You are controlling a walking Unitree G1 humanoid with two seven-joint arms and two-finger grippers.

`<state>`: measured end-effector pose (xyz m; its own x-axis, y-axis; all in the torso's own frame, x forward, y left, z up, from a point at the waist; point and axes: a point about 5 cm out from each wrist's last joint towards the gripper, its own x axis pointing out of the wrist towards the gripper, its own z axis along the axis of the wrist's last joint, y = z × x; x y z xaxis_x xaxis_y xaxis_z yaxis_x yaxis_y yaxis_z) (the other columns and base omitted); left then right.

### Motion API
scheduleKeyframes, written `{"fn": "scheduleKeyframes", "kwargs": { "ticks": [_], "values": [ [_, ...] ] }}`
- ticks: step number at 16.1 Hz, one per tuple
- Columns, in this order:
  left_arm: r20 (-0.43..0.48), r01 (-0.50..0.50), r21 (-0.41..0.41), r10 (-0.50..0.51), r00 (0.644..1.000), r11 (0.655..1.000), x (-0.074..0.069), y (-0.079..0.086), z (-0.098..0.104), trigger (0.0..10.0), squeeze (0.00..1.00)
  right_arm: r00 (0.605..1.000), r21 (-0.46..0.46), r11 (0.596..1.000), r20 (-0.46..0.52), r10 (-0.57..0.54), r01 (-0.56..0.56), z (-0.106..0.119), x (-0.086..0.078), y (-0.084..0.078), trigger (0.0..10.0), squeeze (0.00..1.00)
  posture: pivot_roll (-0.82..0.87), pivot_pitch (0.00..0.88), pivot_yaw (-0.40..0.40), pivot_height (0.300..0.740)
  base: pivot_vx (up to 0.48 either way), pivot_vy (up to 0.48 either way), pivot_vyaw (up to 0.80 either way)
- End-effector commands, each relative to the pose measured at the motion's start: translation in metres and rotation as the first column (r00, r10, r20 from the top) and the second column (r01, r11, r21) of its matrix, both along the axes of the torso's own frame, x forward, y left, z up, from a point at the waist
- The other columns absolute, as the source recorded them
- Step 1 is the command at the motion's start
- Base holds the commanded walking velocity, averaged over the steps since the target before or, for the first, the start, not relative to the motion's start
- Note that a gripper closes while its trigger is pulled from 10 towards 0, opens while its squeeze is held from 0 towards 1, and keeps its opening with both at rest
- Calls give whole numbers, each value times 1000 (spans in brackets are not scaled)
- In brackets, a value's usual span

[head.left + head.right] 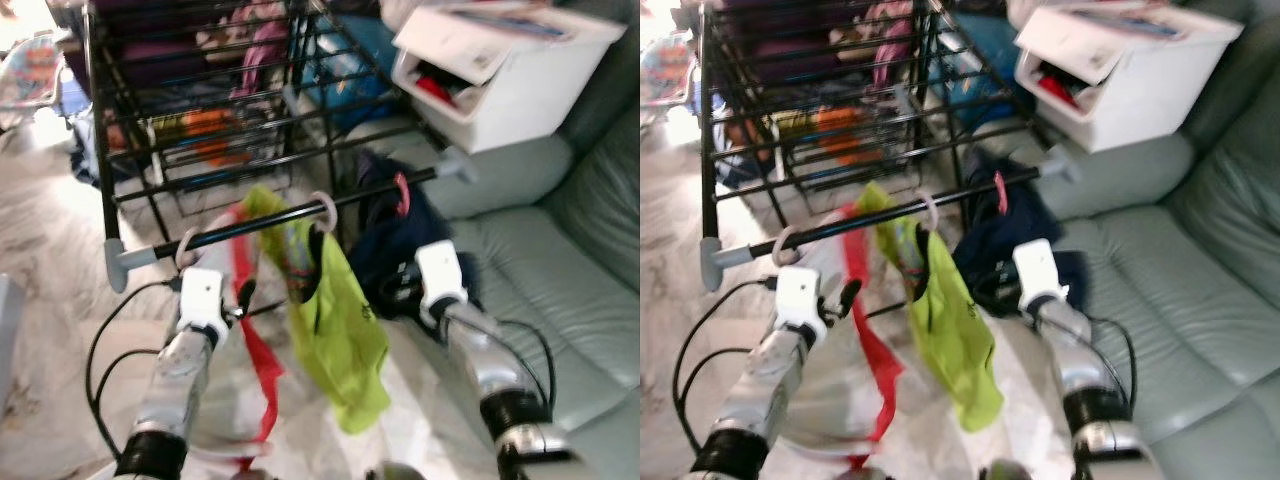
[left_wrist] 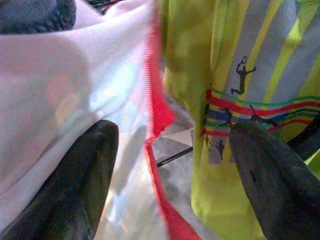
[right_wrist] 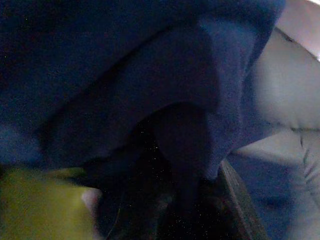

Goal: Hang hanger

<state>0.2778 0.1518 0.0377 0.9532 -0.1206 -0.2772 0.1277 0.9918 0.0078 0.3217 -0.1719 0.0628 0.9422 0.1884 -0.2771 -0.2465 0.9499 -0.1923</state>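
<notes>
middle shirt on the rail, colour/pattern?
Lime-yellow shirt with grey stripes and a red-green band of small black sports figures; clearest in the left wrist view.

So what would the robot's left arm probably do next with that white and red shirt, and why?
Probably ease back. The white and red shirt already hangs from a hook over the black rail, beside the yellow-green shirt. The left gripper is open, its fingers spread against the cloth, gripping nothing.
</notes>
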Motion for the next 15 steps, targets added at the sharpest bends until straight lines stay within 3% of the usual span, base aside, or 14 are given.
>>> {"fn": "scheduleKeyframes", "kwargs": {
  "ticks": [1, 7, 9, 11, 15],
  "values": [
    [-12, 10, 13, -9, 1000, 1000, -3, -2, -1, 10000, 0, 999, 18, 999, 26, -32, 31, 9, 9, -6, 10000, 0, -34, 27, 35, 740, 0, 0, 0],
    [-31, 9, 17, -9, 999, 1000, -13, -1, -3, 10000, 0, 988, 64, 986, -5, -153, 153, 22, 32, -13, 10000, 0, -7, 44, 25, 740, 0, 0, 0],
    [-38, 13, 21, -13, 999, 1000, -13, -3, -3, 10000, 0, 963, 137, 955, -87, -254, 264, 21, 38, -21, 10000, 0, -7, 46, 27, 740, 0, 0, 0],
    [-41, 16, 25, -15, 999, 1000, -13, -3, -2, 10000, 0, 945, 184, 932, -152, -288, 313, 19, 40, -25, 10000, 0, -2, 48, 30, 740, 0, 0, 0],
    [-53, 15, 31, -13, 998, 999, -16, -3, -3, 10000, 0, 925, 230, 913, -264, -274, 336, 14, 41, -21, 10000, 0, 4, 53, 28, 740, 0, 0, 0]
  ]
}}
